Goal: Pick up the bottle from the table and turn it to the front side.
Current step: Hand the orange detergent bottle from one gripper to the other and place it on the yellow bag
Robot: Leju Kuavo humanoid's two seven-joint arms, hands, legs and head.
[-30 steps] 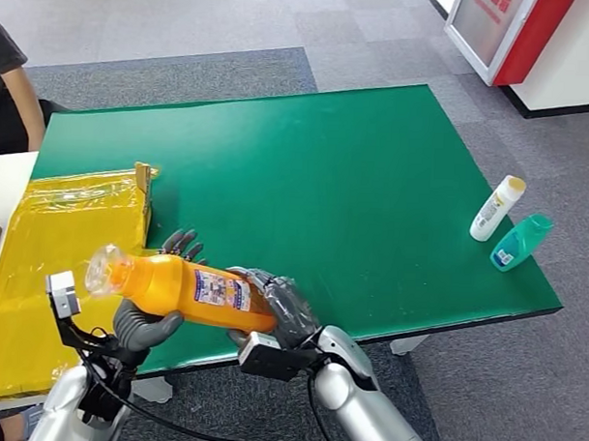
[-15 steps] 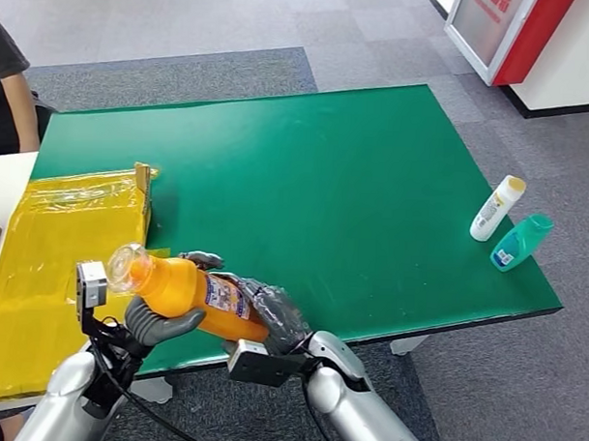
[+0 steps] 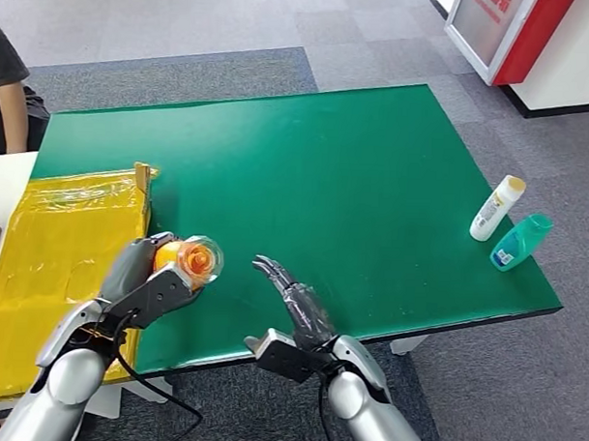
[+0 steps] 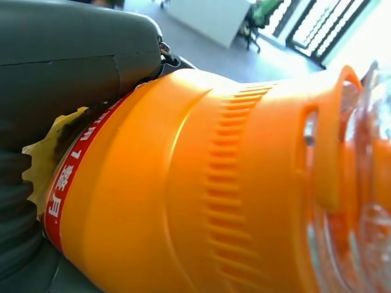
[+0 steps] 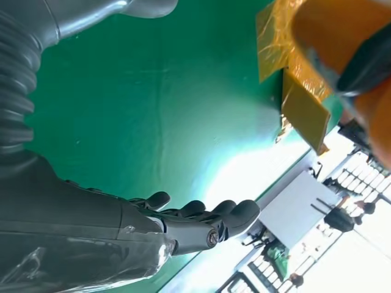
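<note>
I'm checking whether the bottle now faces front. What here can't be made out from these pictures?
- Orange bottle: head view shows it cap-end on; the left hand covers the body, label side unknown.
- Left wrist view: label partly under the hand, text cut off.
- White bottle and teal bottle: print too small.

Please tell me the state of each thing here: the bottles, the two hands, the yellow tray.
Orange bottle: held off the table, cap end toward the camera.
Left robot hand: grips the orange bottle.
Right robot hand: open, holds nothing.
White bottle: standing on the table.
Teal bottle: standing on the table.
Yellow tray: nothing in it.
</note>
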